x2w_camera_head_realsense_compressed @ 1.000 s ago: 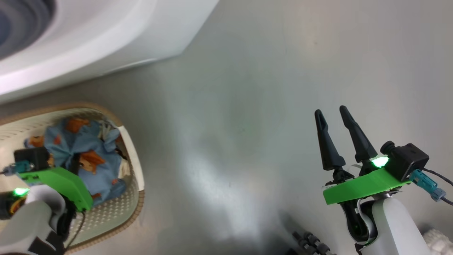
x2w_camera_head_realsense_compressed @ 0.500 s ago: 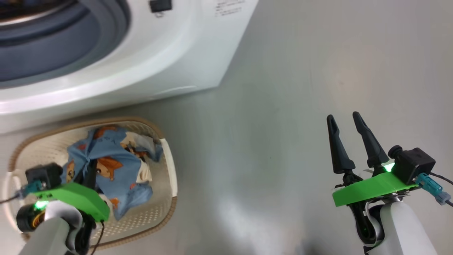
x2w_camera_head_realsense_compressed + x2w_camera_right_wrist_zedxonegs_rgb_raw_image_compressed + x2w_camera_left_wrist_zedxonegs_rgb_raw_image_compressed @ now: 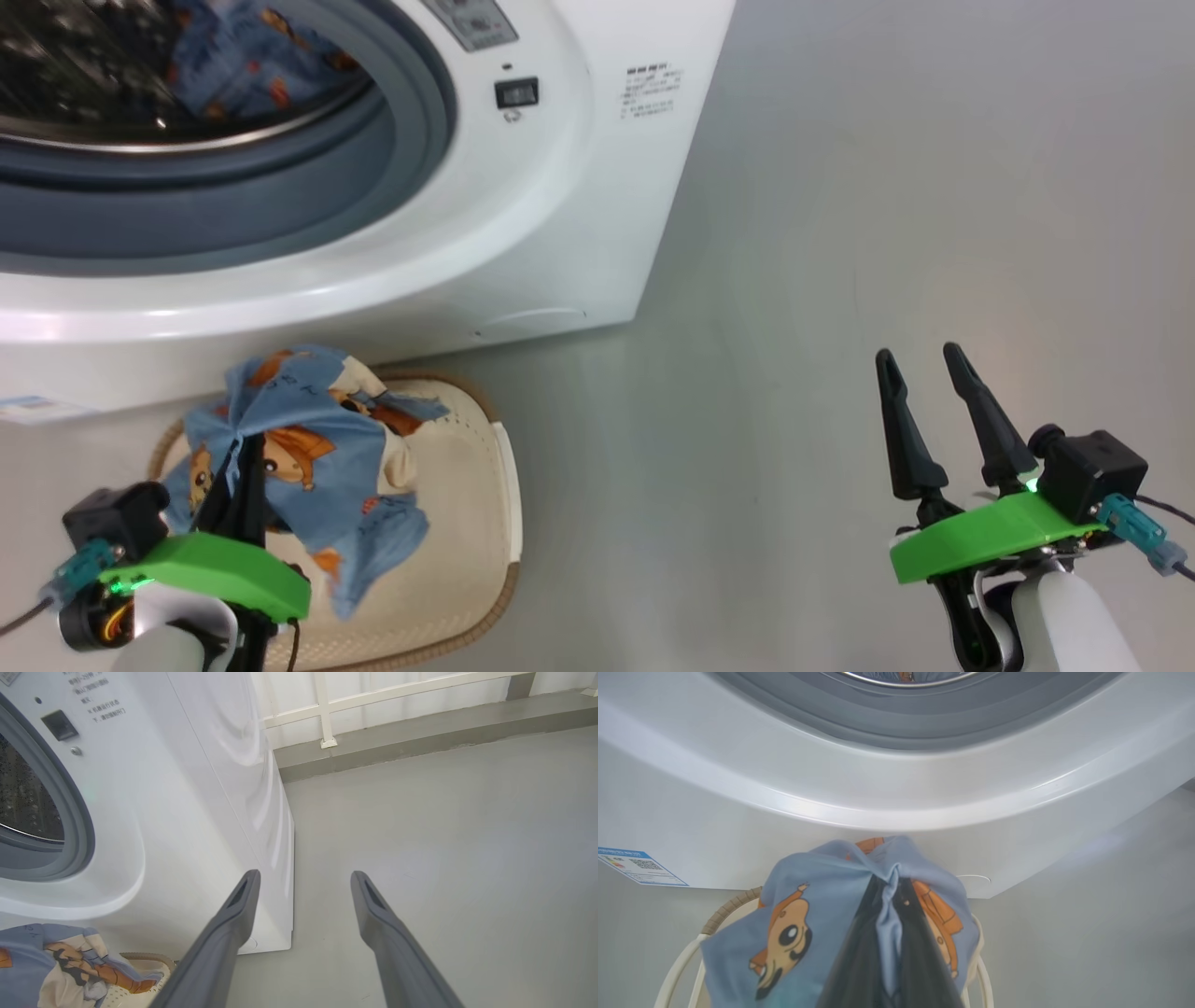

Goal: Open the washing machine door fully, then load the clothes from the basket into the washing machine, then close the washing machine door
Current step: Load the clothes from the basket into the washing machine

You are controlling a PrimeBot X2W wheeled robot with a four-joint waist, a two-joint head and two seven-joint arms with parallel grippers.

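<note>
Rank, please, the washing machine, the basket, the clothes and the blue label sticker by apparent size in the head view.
1. washing machine
2. basket and clothes: too close to rank, since the clothes sit nearer the camera and cover part of it
3. blue label sticker, partly cut off

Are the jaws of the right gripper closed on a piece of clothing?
No, the right gripper stands with its jaws apart and nothing between them, above the grey floor.

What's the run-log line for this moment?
step: loading | left gripper: shut on clothes over basket | right gripper: open, empty | washing machine: blue garment in drum
</note>
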